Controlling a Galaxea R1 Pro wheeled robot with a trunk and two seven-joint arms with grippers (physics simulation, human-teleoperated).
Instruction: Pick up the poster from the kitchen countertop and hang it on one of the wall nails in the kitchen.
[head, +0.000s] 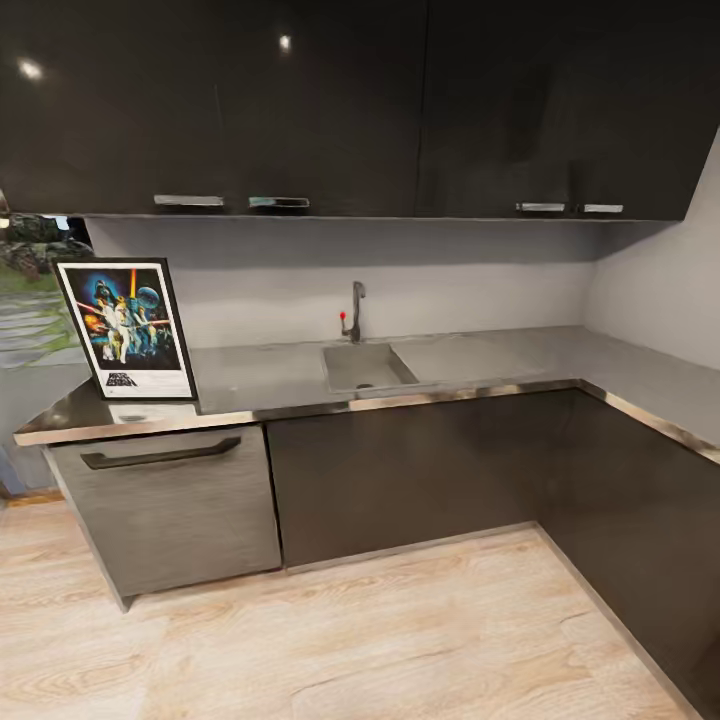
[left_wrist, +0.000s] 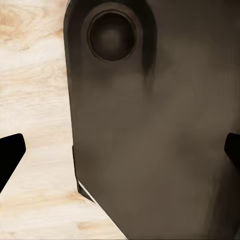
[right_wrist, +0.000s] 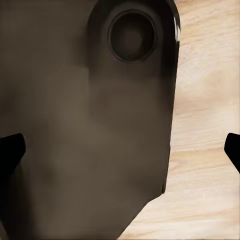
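Poster pickup has not begun: both grippers' fingertips (left_wrist: 11, 155) (right_wrist: 11, 150) sit wide apart, empty, over the robot's dark body and wood floor (left_wrist: 35, 100). I see the poster (head: 127, 328) upright at the left end of the kitchen countertop (head: 480, 365). I judge this the approach; next I drive closer and raise an arm
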